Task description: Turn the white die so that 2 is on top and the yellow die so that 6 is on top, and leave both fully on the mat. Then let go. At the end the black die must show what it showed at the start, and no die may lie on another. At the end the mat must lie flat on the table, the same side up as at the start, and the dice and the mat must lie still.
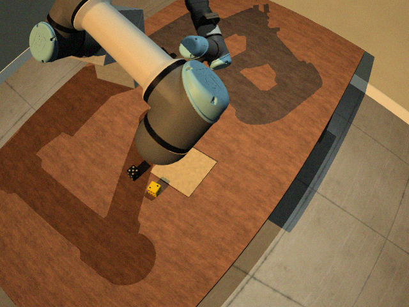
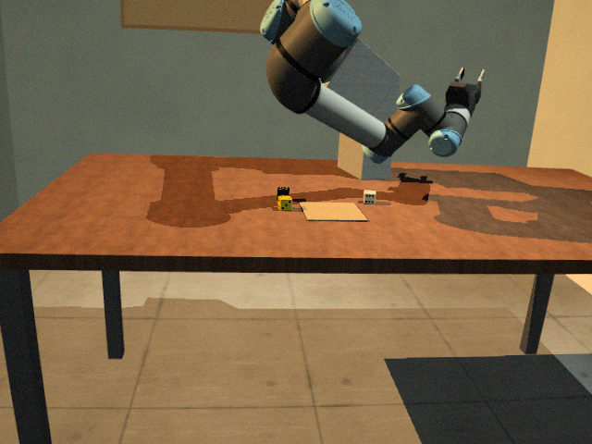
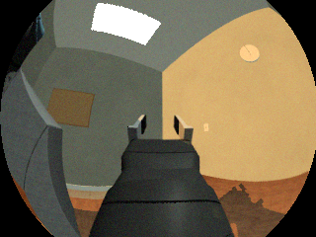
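In the exterior view, the parallel gripper (image 1: 197,4) (image 2: 471,72) (image 3: 160,120) is pointing upward, its fingers standing widely spread with nothing between them. The white die (image 2: 369,196) is lying toward seven o'clock from it, much lower, on the reddish wood-grained table (image 1: 204,231) (image 2: 143,240); the mat (image 1: 188,171) (image 2: 334,211), thin, pale tan and four-sided, is lying toward eight o'clock from this die. The cubic yellow die (image 1: 153,188) (image 2: 285,203) is resting beside the mat, near the black die (image 1: 133,172) (image 2: 283,191).
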You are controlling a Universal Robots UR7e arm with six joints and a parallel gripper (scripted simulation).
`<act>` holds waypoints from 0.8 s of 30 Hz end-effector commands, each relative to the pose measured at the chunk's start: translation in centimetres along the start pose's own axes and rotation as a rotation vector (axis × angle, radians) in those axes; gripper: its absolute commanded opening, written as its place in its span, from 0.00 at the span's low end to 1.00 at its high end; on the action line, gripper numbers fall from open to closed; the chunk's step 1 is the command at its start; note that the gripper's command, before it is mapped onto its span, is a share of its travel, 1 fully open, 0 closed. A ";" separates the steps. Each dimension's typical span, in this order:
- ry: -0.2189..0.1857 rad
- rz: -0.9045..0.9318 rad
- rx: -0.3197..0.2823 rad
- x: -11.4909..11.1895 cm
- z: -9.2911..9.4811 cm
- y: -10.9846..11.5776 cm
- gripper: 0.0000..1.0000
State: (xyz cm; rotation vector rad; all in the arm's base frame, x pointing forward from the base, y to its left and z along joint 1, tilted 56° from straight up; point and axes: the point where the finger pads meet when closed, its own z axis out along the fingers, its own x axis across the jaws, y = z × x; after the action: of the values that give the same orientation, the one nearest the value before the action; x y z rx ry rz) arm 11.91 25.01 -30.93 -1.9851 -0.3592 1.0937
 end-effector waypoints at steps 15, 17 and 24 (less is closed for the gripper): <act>0.077 -0.228 -0.446 -0.3 -11.0 3.7 1.00; 0.085 -0.248 -0.501 -0.4 -12.5 4.0 1.00; 0.115 -0.311 -0.743 -1.3 -19.6 4.9 1.00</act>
State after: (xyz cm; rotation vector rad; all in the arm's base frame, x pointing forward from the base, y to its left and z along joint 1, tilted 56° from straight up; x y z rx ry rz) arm 23.29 13.65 -29.63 -2.3999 -0.9718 0.7560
